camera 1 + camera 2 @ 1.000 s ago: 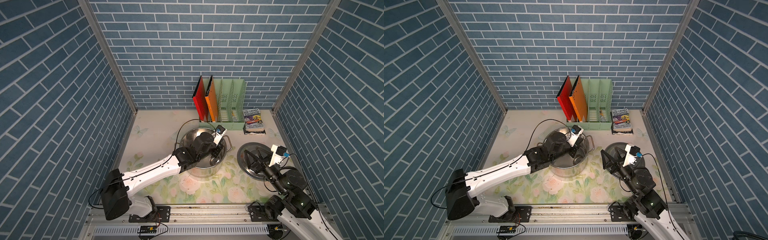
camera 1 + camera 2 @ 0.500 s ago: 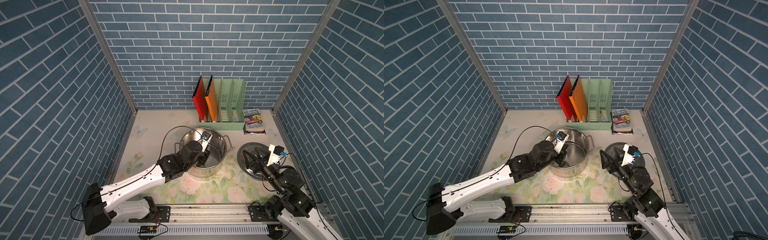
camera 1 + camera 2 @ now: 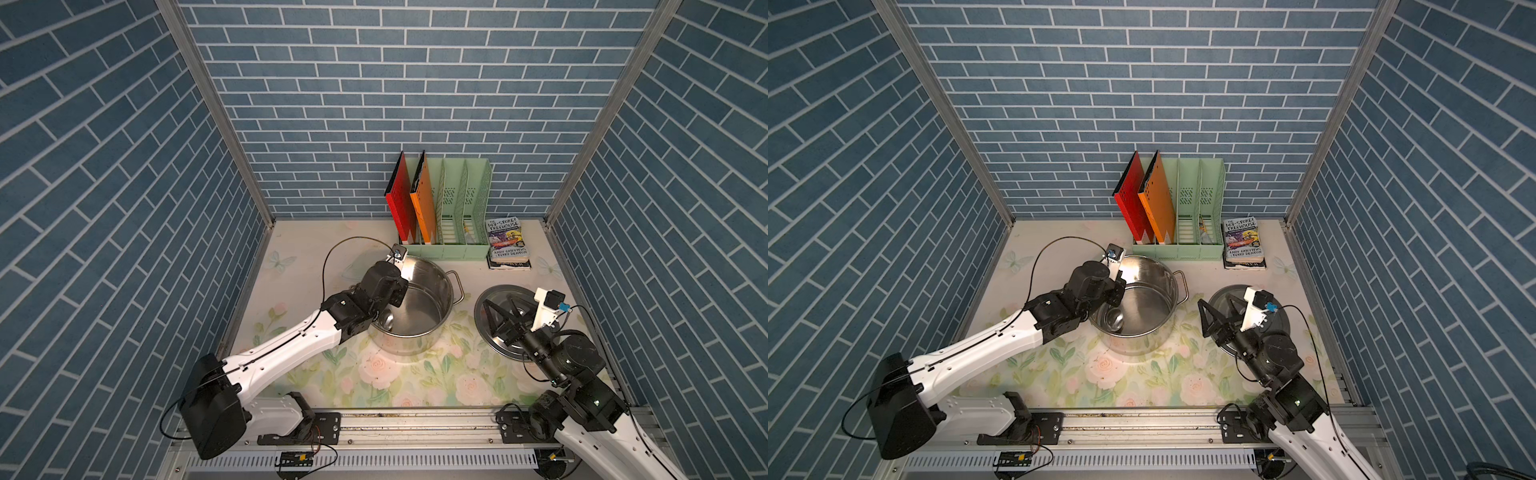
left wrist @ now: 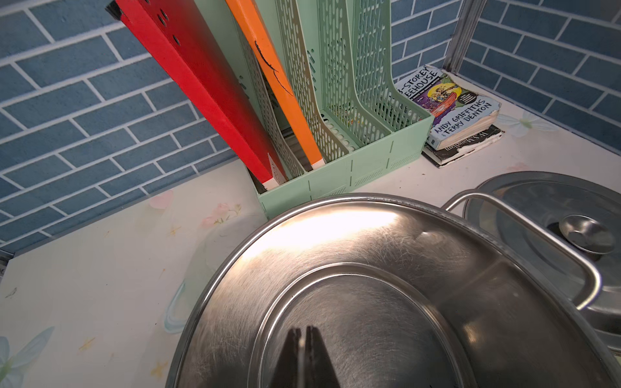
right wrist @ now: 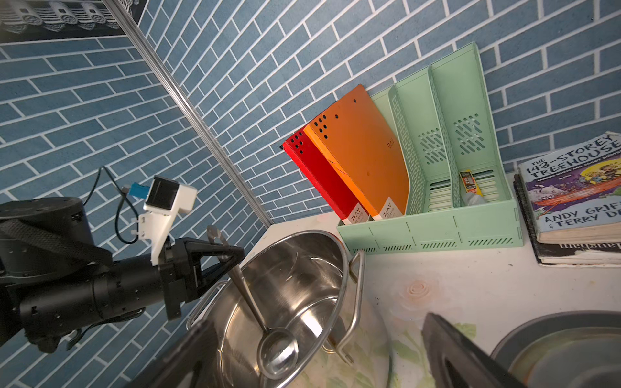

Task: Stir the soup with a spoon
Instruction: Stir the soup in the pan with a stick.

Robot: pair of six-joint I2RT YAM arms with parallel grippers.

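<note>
Within blue brick walls, on a floral tabletop (image 3: 316, 266), the stirring step is judged to be in hand. The spoon (image 5: 250, 304) is clamped by its handle in the left gripper (image 5: 233, 257), and its bowl is set low inside the pot (image 3: 409, 345), where no soup is seen. The right gripper (image 3: 500, 309) is held with jaws spread wide above the lid (image 4: 524, 201). A circular sweep clear of the pot's wall is called for next.
</note>
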